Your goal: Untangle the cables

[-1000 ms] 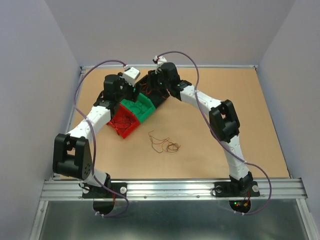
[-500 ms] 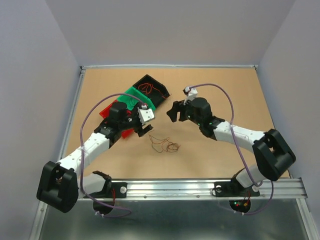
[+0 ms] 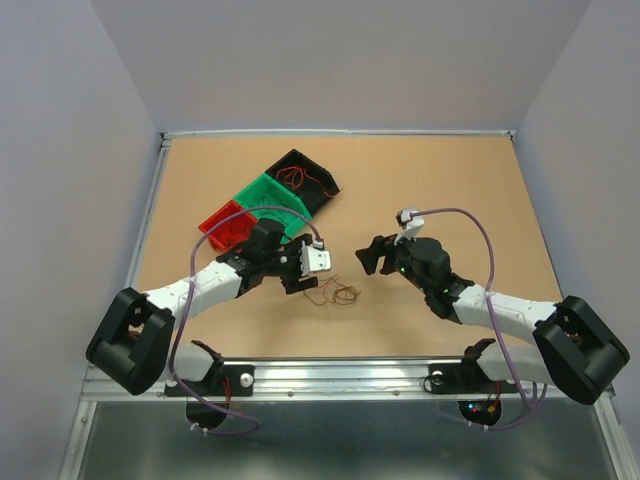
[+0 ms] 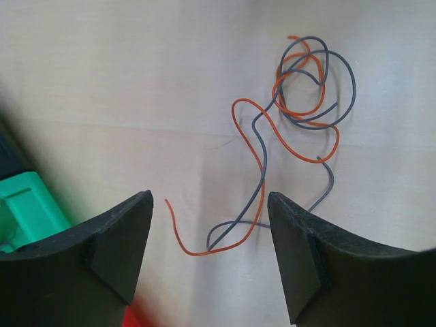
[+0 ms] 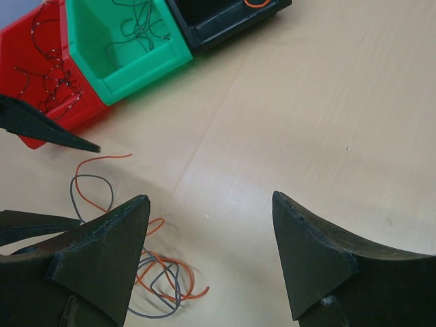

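**A:** Logging what we've got: both arms sit low over the table (image 3: 470,180). The left gripper (image 3: 298,282) and right gripper (image 3: 370,256) face each other, with the loose cables (image 3: 336,293) between them.

**B:** Jaws?

**A:** We see both pairs standing wide apart with nothing clamped. In the left wrist view the tangle's tail ends lie on the board in the gap between the jaws. We can't tell if they touch.

**B:** Where exactly are the cables?

**A:** Flat on the table, in front of the bins and just beside the left gripper. An orange wire (image 4: 289,139) and a grey wire (image 4: 340,75) loop through each other in a knot. Their tails run toward the left gripper.

**B:** Bins?

**A:** We count three in a diagonal row, side by side: red bin (image 3: 225,222), green bin (image 3: 265,195), black bin (image 3: 295,160). We see dark-red strands (image 5: 41,75) in the red one, dark strands (image 5: 136,27) in the green one and a reddish strand (image 3: 305,180) in the black one.

**B:** Is the right gripper on anything?

**A:** No, it's apart from the tangle, which shows at the lower left of its wrist view.
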You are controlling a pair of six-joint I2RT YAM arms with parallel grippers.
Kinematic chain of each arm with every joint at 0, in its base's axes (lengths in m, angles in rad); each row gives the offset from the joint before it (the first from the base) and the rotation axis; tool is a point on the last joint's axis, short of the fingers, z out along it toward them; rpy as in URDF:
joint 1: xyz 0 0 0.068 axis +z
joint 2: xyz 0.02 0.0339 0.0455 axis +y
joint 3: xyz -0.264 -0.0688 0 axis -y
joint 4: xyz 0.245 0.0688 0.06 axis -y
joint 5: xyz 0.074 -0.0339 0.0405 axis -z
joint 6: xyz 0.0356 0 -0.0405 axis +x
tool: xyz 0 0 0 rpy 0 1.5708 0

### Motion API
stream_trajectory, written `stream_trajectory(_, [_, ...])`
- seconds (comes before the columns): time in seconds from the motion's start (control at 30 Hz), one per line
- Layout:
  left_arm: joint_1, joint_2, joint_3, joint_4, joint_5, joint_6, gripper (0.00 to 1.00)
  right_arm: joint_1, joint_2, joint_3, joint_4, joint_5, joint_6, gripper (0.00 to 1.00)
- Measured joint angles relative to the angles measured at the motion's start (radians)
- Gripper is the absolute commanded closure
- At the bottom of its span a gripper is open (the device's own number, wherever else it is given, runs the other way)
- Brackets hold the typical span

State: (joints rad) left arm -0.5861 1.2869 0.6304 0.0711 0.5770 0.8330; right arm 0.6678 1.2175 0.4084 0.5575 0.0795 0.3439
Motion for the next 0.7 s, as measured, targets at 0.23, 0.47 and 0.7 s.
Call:
stream_trajectory(0.23, [-0.007,0.109,0.032,-0.007,-0.020,0.005,0.59,0.000,0.000,-0.005,0.044,-0.015,-0.008,0.35])
stream_trajectory(0.47, [-0.009,0.128,0.047,-0.004,-0.026,-0.028,1.00,0.001,-0.023,-0.048,0.053,-0.141,-0.035,0.37])
stream_trajectory(0.7, [0.011,0.138,0.098,0.008,-0.031,-0.124,1.00,0.034,0.011,-0.048,0.081,-0.354,-0.093,0.26])
